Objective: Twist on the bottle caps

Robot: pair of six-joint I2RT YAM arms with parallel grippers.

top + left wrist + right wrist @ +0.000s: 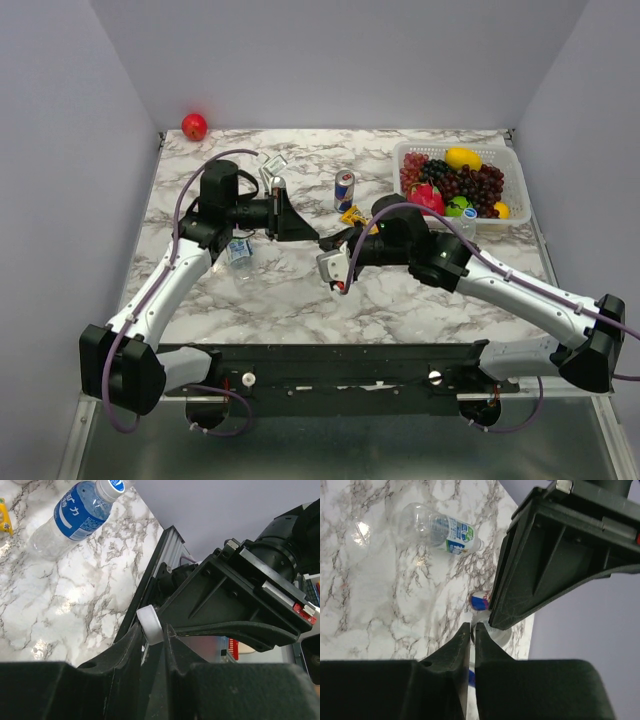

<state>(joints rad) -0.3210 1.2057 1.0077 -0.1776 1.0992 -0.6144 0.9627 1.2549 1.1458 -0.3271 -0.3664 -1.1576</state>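
My left gripper (308,232) is shut on a small whitish bottle cap (150,624), pinched edge-on at the fingertips (131,637) above the table. My right gripper (328,244) is shut, its fingers (464,635) almost touching, with nothing seen between the tips. The two grippers meet tip to tip over the table's middle. One clear bottle (238,250) lies under the left arm. It also shows in the right wrist view (440,527). A second bottle (80,515), blue-labelled with a white cap on, lies near the basket.
A blue-and-silver can (344,190) stands behind the grippers. A white basket (510,160) of fruit sits at the back right. A yellow packet (352,214) lies beside the can. A red apple (194,126) rests in the back left corner.
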